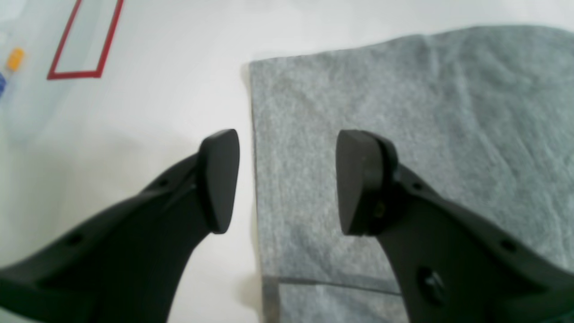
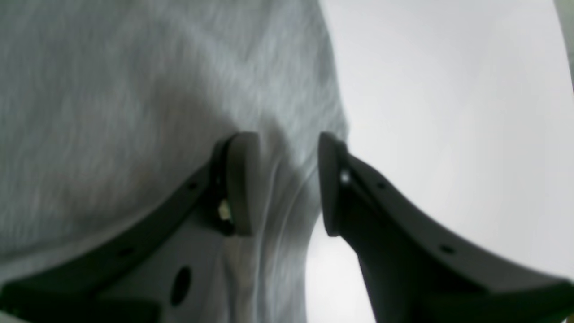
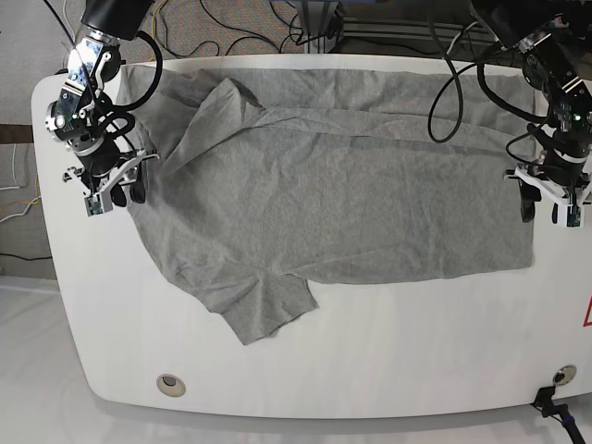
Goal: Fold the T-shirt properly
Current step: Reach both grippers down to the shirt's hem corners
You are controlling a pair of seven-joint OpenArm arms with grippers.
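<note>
A grey T-shirt [image 3: 333, 194] lies spread across the white table [image 3: 388, 351], with one sleeve [image 3: 268, 305] pointing toward the front edge. My left gripper [image 3: 546, 205] is at the shirt's right-hand edge. In the left wrist view it [image 1: 287, 179] stands open, and the straight edge of the shirt [image 1: 403, 112] runs between its fingers. My right gripper [image 3: 116, 190] is at the shirt's left side. Seen from the right wrist, that gripper [image 2: 287, 179] is open, with a ridge of the cloth [image 2: 112, 89] lying in the gap between its pads.
Cables [image 3: 277, 23] lie behind the table's far edge. Two round fittings [image 3: 170, 384] [image 3: 562, 375] sit near the front edge. A red tape outline [image 1: 85, 40] and a small orange object [image 1: 15, 58] lie beyond the shirt's edge.
</note>
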